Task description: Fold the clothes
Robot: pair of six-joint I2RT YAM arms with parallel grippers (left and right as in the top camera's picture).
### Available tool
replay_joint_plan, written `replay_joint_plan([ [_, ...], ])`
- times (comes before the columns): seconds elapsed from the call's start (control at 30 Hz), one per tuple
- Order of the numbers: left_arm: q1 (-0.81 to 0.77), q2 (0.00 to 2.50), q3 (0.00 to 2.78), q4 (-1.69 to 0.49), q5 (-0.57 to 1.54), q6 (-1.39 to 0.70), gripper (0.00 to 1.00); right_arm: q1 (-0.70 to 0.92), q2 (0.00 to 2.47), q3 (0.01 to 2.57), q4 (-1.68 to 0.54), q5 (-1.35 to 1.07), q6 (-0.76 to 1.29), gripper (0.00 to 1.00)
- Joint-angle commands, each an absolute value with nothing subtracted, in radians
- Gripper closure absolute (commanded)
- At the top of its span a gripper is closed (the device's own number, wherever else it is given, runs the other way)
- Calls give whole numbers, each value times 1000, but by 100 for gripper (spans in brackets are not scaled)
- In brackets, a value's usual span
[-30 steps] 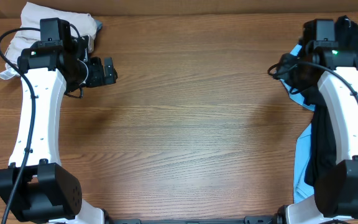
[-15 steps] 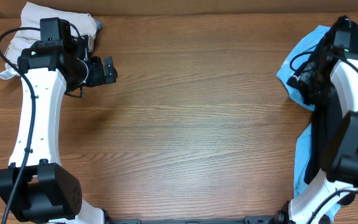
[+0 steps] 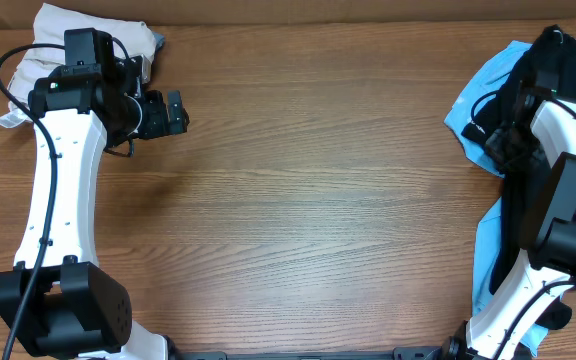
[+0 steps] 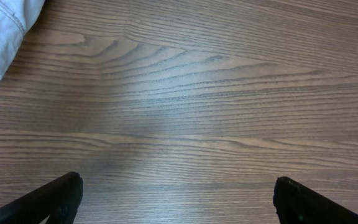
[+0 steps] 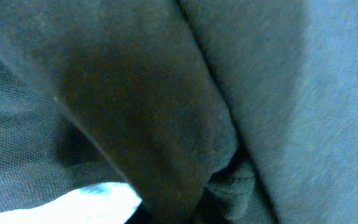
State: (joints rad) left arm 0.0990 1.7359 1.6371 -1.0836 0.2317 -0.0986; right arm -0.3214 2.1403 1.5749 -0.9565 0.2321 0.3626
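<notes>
**Picking a shirt out of the pile at the right edge of the tabletop (image 3: 318,200)**

I judge this to be the opening grab. My right pincer (image 3: 501,138) is together and buried in the black shirt (image 5: 135,93), which lies on the light blue shirt (image 3: 478,90) at the right edge. The left pincer (image 3: 181,112) hangs apart over bare wood near the far left corner, just beside the pale shorts (image 3: 53,25). Next I would lift slowly and drag the black shirt to the bare middle, watching that the blue one stays behind. The right wrist view is mostly dark cloth (no fingers visible), so I cannot tell whether a fold is truly pinched, nor which part of the shirt it is. The pile also runs off the right edge of the overhead view.
</notes>
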Motion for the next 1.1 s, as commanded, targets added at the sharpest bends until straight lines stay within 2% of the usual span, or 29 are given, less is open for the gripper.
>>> replay_joint_plan([
  [0.0,102,1745,1657,-1080,229,-105,0,-332,2144,1571,-956,246,368,96],
  [0.2,102,1745,1657,-1080,229,-105,0,-331,2117,1597,-1009,185,366,96],
  [0.47,102,1745,1657,-1079,229,-105,0,-300,1972,1757,-1187,-36,280,96],
  [0.67,102,1745,1657,-1073,229,-105,0,-236,1872,1863,-1306,-35,253,96],
  [1.07,102,1745,1657,-1073,229,-105,0,-223,1861,1888,-1336,-36,253,96],
])
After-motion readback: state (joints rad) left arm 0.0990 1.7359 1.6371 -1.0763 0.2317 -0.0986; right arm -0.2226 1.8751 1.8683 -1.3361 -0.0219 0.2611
